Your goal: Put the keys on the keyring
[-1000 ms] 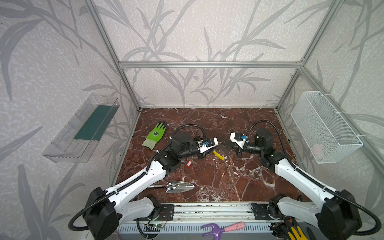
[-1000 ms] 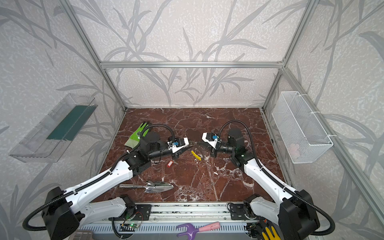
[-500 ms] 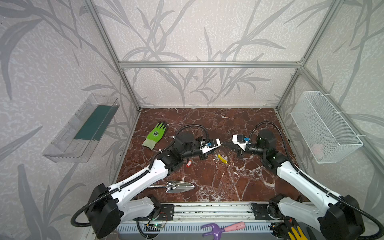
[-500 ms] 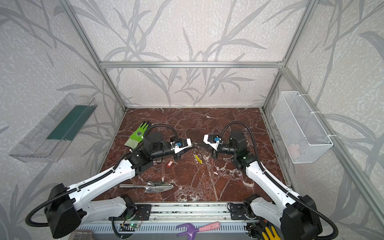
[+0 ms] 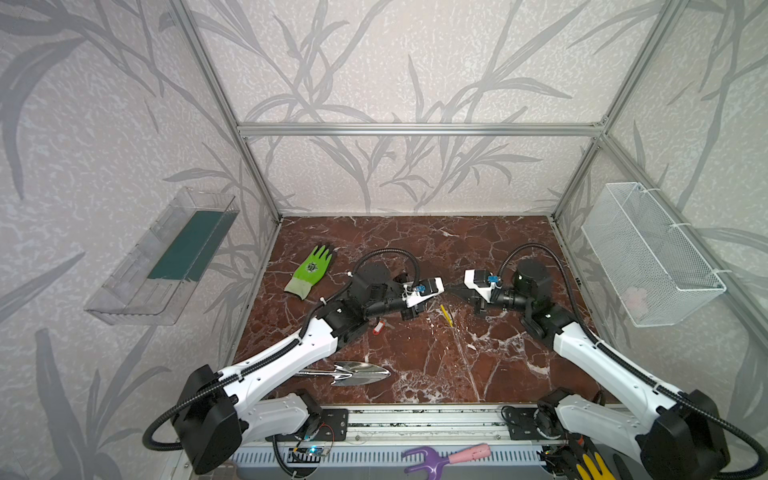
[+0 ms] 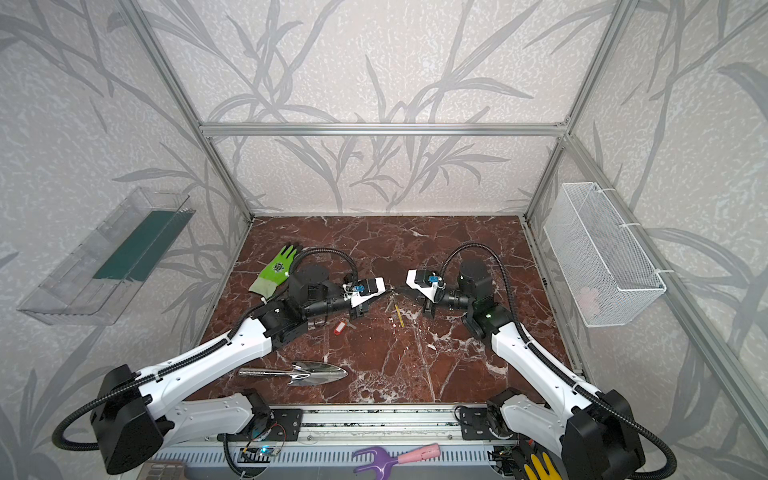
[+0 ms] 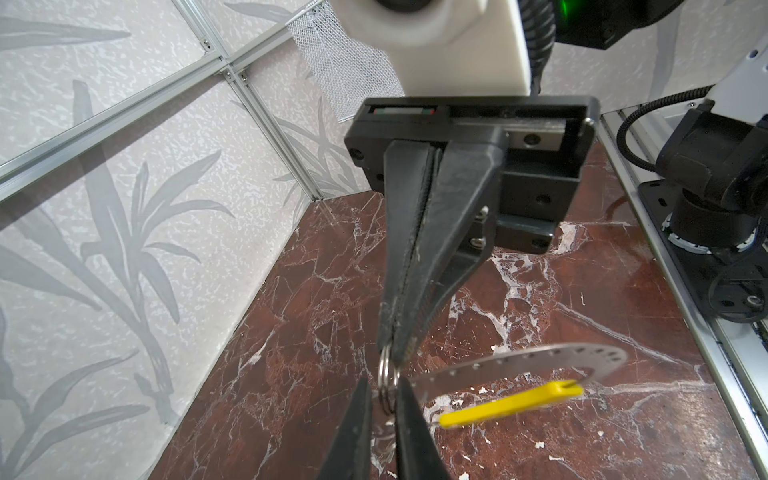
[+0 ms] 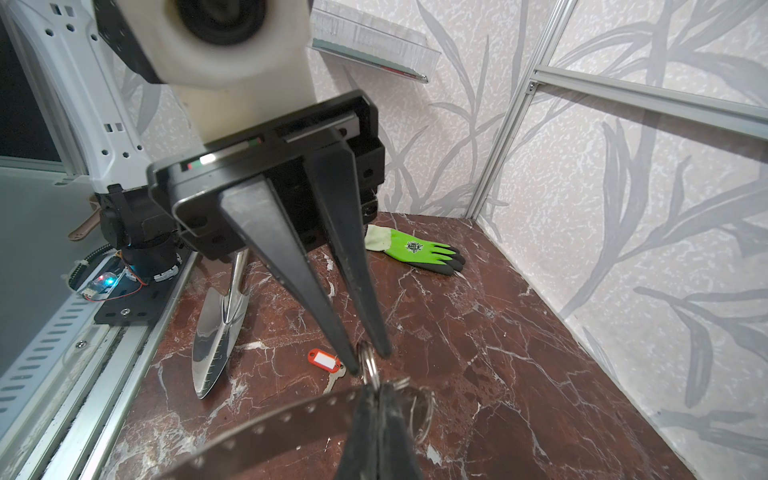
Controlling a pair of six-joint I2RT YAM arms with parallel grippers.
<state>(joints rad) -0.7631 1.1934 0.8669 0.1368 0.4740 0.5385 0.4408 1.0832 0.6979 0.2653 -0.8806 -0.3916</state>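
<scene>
My two grippers meet tip to tip above the middle of the table. The right gripper (image 5: 456, 289) (image 8: 378, 415) is shut on the keyring (image 7: 519, 365) (image 8: 266, 430), a grey strip with holes. Its yellow segment (image 7: 511, 405) (image 5: 445, 314) hangs below. A small split ring (image 7: 386, 386) (image 8: 368, 365) sticks out at the right gripper's tip. The left gripper (image 7: 384, 409) (image 5: 444, 290) has a finger on each side of that ring, not yet shut on it. One of the keys, with a red tag (image 8: 324, 360) (image 5: 377, 327), lies on the table under the left arm. A mint-tagged key cannot be made out.
A green glove (image 5: 311, 270) lies at the back left and a steel trowel (image 5: 353, 372) at the front left. A wire basket (image 5: 648, 257) hangs on the right wall, a clear tray (image 5: 166, 266) on the left wall. A purple and pink hand fork (image 5: 444, 457) lies past the front rail.
The left gripper has moved right to the right gripper's tip, and its jaws have narrowed around the small ring. The right gripper has stayed shut on the keyring and shifted only slightly.
</scene>
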